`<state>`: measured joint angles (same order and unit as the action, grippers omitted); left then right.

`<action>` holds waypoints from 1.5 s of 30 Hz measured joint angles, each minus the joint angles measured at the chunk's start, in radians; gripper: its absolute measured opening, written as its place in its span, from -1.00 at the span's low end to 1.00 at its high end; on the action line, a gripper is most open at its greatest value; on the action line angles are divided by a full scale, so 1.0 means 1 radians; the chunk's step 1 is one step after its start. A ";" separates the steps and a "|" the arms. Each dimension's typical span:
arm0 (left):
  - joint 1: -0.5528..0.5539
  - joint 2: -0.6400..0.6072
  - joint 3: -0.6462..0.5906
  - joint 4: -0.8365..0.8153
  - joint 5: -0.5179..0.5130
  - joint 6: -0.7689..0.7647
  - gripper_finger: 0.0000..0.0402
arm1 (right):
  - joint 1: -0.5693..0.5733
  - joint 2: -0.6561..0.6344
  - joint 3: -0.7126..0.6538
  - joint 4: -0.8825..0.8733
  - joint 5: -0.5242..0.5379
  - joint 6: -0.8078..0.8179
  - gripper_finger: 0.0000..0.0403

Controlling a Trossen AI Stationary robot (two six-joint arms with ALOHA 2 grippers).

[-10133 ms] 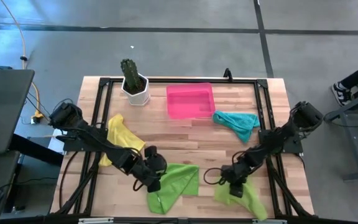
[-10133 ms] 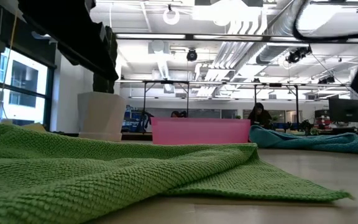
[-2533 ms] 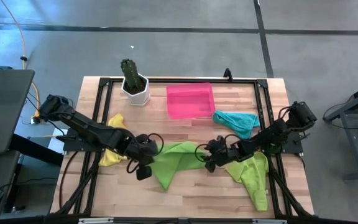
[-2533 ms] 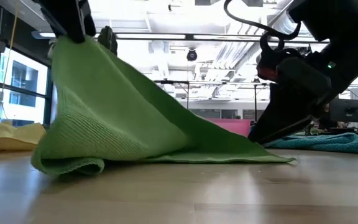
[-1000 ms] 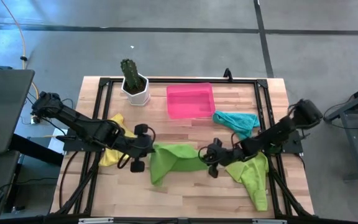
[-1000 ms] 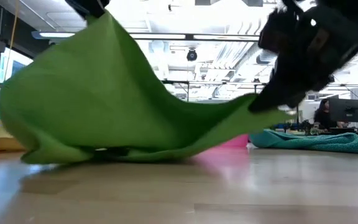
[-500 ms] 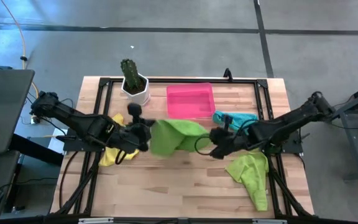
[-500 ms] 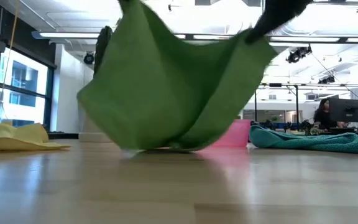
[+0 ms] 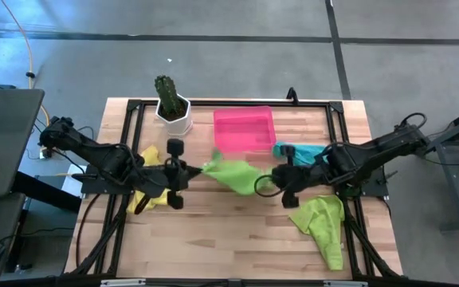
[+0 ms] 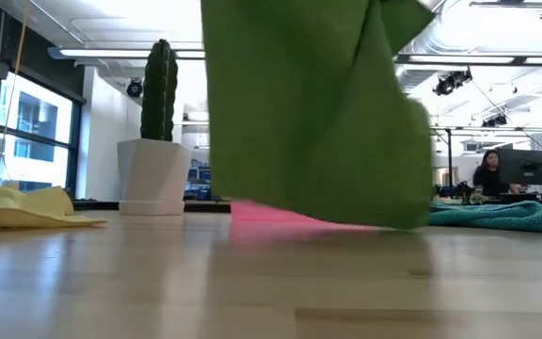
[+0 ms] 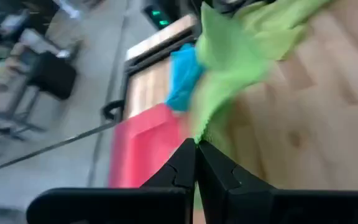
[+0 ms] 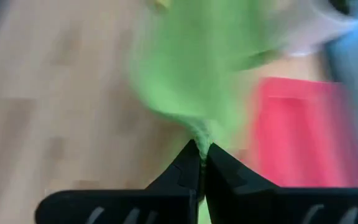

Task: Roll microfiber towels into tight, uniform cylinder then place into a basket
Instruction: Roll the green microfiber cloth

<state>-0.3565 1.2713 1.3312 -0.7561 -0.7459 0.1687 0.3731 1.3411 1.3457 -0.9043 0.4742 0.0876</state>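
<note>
Since half a second ago, both arms have carried the lime green towel [image 9: 233, 174] higher and closer together, so it now hangs bunched above the counter [image 9: 229, 239] just in front of the pink basket [image 9: 244, 127]. From left to right, the left gripper [image 9: 183, 177] has its jaws shut on the towel's left end and the right gripper [image 9: 276, 180] on its right end, so the long axis runs across between them, about equally near each arm. Four towels show: the yellow towel [image 9: 147, 159], the held one, the teal towel [image 9: 307, 151] and a second lime green towel [image 9: 323, 225], with one basket.

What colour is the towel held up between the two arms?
Lime green towel; the low view shows it best.
</note>
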 joint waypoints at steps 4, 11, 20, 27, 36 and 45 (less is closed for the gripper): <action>-0.005 0.000 0.000 0.001 -0.275 -0.035 -1.00 | -0.002 0.000 0.009 -0.046 0.205 -0.011 -1.00; 0.009 0.000 0.000 0.001 -0.383 0.051 -1.00 | -0.022 0.000 0.009 -0.055 0.232 -0.101 -1.00; 0.084 0.000 0.000 0.001 -0.443 0.102 -1.00 | -0.080 0.000 0.009 -0.056 0.375 -0.238 -1.00; 0.065 -0.002 -0.008 -0.005 -0.356 -0.067 -1.00 | -0.082 0.000 0.009 -0.058 0.274 -0.148 -1.00; 0.028 0.050 -0.170 -0.004 0.176 -0.510 -1.00 | -0.024 0.053 -0.124 -0.044 -0.089 0.136 -1.00; -0.060 0.233 -0.259 0.033 0.322 -0.717 -1.00 | 0.075 0.175 -0.256 0.040 -0.286 0.300 -1.00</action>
<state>-0.4164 1.5043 1.0718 -0.7229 -0.4240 -0.5484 0.4484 1.5156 1.0899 -0.8646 0.1883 0.3876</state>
